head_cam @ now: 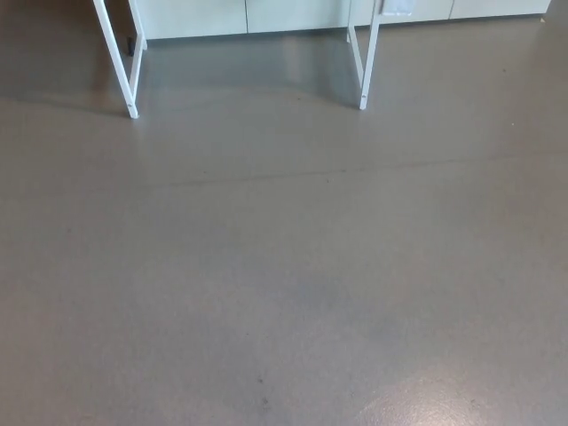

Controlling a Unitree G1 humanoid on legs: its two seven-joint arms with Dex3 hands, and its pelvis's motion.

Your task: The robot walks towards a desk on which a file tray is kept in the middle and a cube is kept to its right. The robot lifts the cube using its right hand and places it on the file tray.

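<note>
grey shiny floor [284, 266], white desk legs [114, 55] at top, pale cabinets [293, 13] behind

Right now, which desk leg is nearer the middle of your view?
The right leg, just right of centre; the left leg stands far nearer the picture's left edge.

Grey floor [284, 266] — pale cabinets [293, 13] beyond

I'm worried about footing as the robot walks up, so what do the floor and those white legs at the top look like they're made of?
The floor looks like smooth grey vinyl or sealed concrete with a semi-matte finish: it is even in tone and carries soft pale reflections. The white legs look like painted metal tube: they are thin, straight and evenly white. Neither is certain from this view.
</note>
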